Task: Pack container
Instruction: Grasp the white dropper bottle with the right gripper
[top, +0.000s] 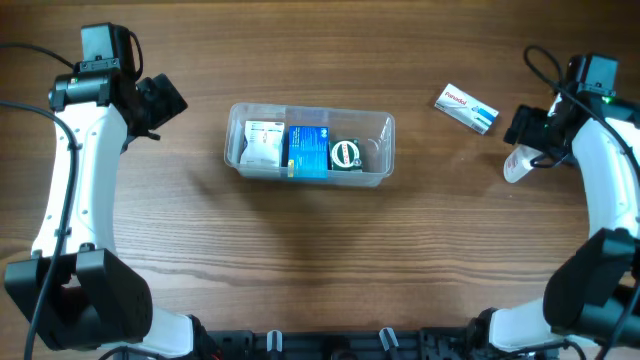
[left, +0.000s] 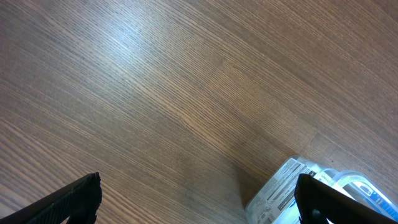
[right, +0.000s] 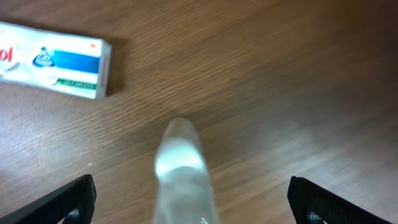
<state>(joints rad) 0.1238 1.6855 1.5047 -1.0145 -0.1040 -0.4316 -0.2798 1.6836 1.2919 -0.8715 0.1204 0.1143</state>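
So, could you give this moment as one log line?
container: white box, blue box, round item inside | left gripper: open, over table | right gripper: open, whitish tube between fingers | white-blue box: outside, on table

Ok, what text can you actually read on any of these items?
"Panadol": red word on the white and blue box.
White box, blue box and round green item in the container: print too small to read.
Clear tube-shaped item: no text seen.

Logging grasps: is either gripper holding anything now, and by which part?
Nothing is held. The right gripper is open, straddling the whitish tube without touching it; the left gripper is open, empty.
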